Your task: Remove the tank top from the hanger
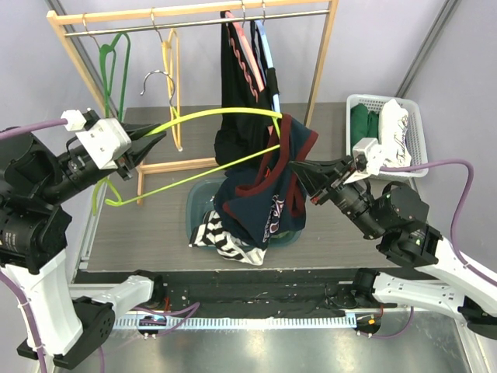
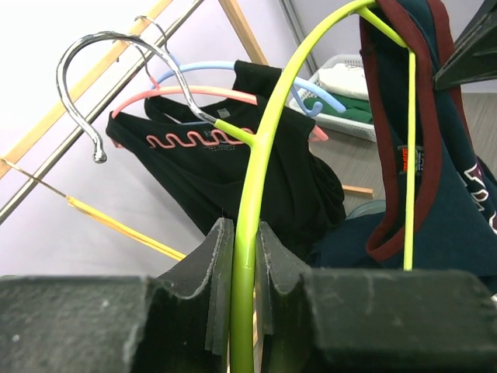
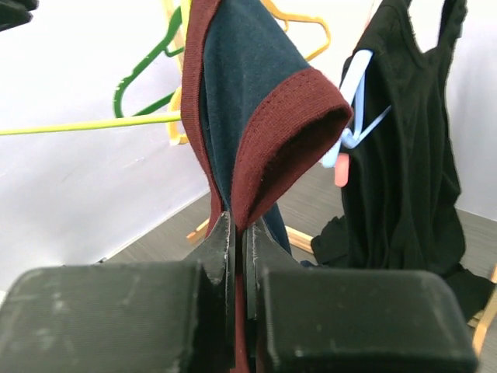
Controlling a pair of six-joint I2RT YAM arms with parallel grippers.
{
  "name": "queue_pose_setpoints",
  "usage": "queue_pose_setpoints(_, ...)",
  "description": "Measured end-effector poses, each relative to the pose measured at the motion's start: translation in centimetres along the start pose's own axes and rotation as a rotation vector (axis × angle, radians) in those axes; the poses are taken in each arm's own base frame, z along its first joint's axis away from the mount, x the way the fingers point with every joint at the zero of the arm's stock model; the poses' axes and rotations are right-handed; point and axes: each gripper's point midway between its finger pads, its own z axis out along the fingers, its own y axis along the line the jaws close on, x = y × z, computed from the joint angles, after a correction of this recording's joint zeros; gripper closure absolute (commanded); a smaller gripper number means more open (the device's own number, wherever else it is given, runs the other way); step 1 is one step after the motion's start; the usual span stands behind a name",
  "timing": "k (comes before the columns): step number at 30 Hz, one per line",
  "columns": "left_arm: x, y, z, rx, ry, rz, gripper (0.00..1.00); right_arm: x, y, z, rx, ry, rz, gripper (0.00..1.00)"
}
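Left gripper (image 1: 158, 141) sat at 9 o'clock of the table (image 1: 132, 233). In the left wrist view I saw its fingers (image 2: 211, 268) clamped tight on the lime hanger (image 2: 260, 155), pads pressing both sides of the plastic arm. The hanger was in the air and tilted. Its metal hook (image 2: 85, 85) was off the rail and hooked on nothing.

The tank top (image 1: 260, 198), navy with maroon trim, was still on the hanger. One strap looped over the hanger's far end near the middle of the top view. The body sagged down toward 6 o'clock into the teal tub (image 1: 194, 203).

Right gripper (image 1: 297, 167) came in from 3 o'clock. Its fingers (image 3: 221, 241) were closed, pinching a fold of the maroon-trimmed edge, and the cloth rose out of the pinch in a folded loop in the right wrist view.

A zebra-print cloth (image 1: 224, 237) lay in the tub at the tank top's 7 o'clock, touching it.

The wooden rack (image 1: 324, 62) stood at 12 o'clock. On it hung a black top (image 1: 235, 93) on a pink hanger, plus a green hanger (image 1: 116, 58) and a yellow hanger (image 1: 175, 93) toward 10 o'clock. A white basket (image 1: 419, 120) sat at 2 o'clock with green and white cloth inside.
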Motion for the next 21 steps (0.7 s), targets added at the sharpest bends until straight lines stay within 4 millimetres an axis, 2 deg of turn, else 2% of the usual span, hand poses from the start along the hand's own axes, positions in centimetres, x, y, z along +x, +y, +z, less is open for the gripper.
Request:
queue_pose_setpoints(5,0.5,-0.4,-0.5,0.011,0.019,0.051,0.81,-1.2,-1.6,-0.3,0.082,-0.032,-0.022,0.99)
queue_pose_setpoints(8,1.2,-1.2,-1.0,0.041,0.048,0.102,0.78,-3.2,-3.0,-1.0,0.154,-0.079,-0.04,0.99)
queue_pose_setpoints(10,1.8,-1.9,-1.5,0.069,0.066,0.13,0.78,-5.0,-3.8,-1.4,0.2,-0.114,-0.045,0.99)
queue_pose_setpoints(14,2.0,-2.2,-1.9,0.072,0.08,0.154,0.86,-7.0,-4.7,-1.7,0.257,-0.147,-0.036,0.99)
queue_pose_setpoints(17,1.9,-1.3,-2.2,0.02,0.091,0.167,0.92,-6.0,-5.0,-1.5,0.276,-0.114,-0.046,0.99)
queue_pose_setpoints(21,1.8,0.5,-3.0,-0.089,0.127,0.175,0.93,-2.8,-5.2,-0.2,0.305,-0.025,-0.073,0.99)
